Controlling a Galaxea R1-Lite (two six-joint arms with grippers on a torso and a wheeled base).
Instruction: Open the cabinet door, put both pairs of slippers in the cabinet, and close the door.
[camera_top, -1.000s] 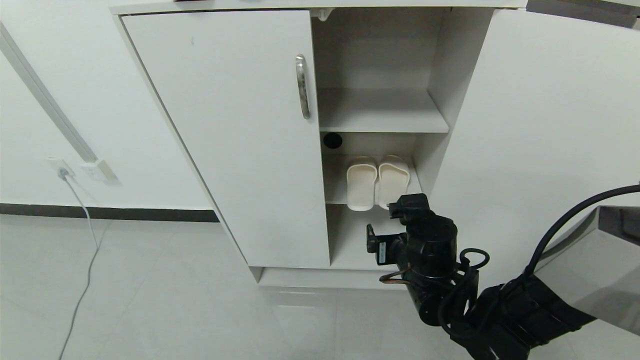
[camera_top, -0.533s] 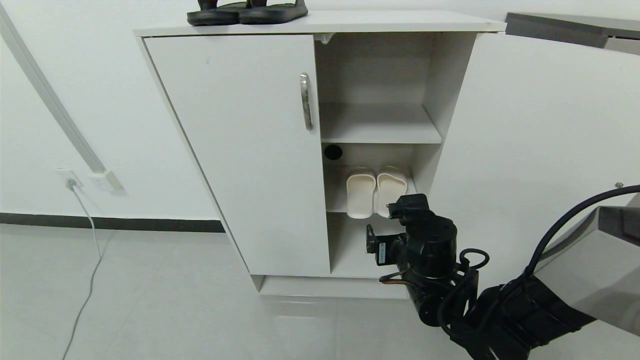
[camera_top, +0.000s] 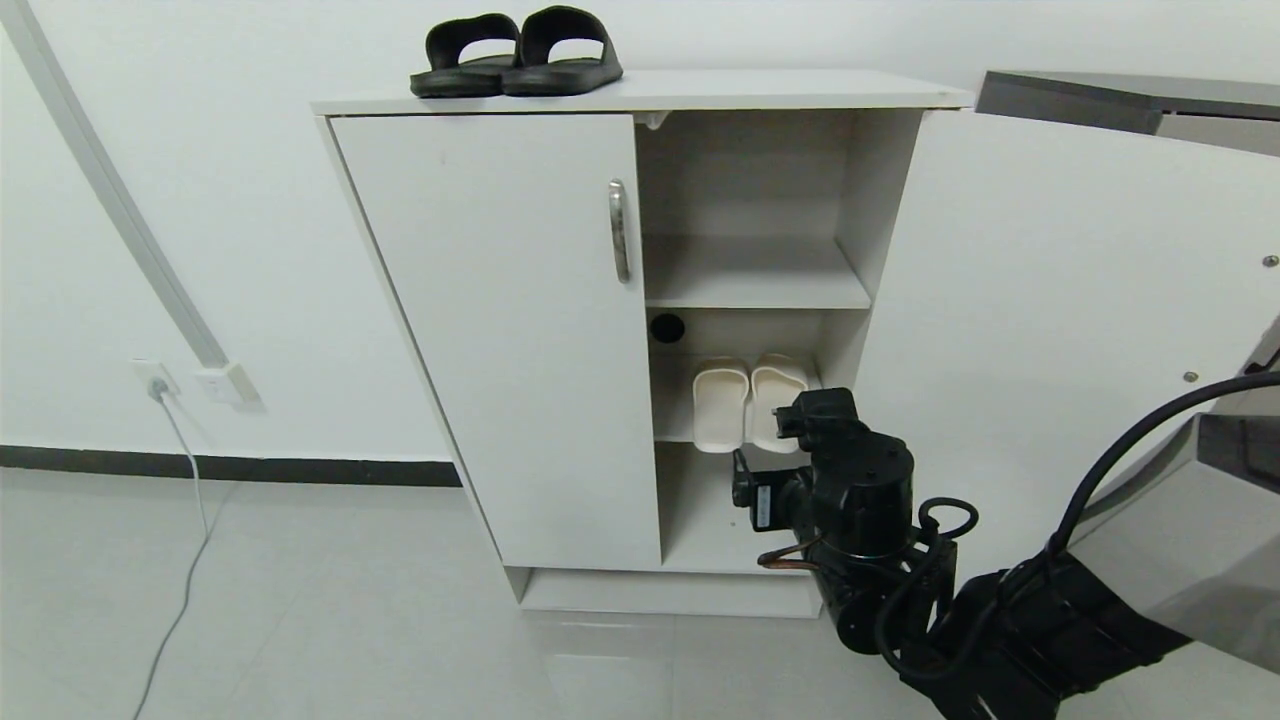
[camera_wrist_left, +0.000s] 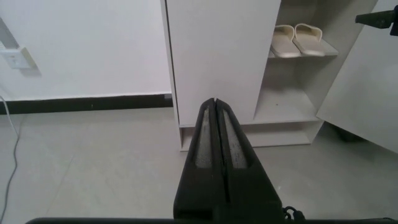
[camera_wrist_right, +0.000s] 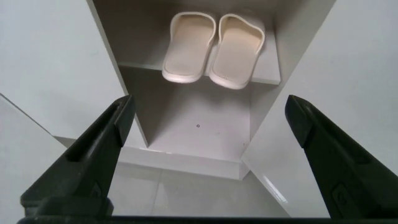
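- Pale floor tiles (camera_top: 300, 620) and a white wall (camera_top: 200, 150) are seen around the cabinet (camera_top: 780, 90); the black slippers (camera_top: 517, 55) are seen on its top, the white slippers (camera_top: 748, 400) on a lower shelf inside.
- Left wrist: the left gripper (camera_wrist_left: 214, 107) is shown pressed together, empty, well back from the cabinet.
- Right wrist: the right gripper (camera_wrist_right: 208, 115) is held wide and empty before the cabinet's opening; the white slippers could be pushed along the shelf by a low approach.

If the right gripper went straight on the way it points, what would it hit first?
Likely the cabinet's inside, at or above the shelf holding the cream slippers; the open right gripper seems aimed at or above them, though depth is unclear.
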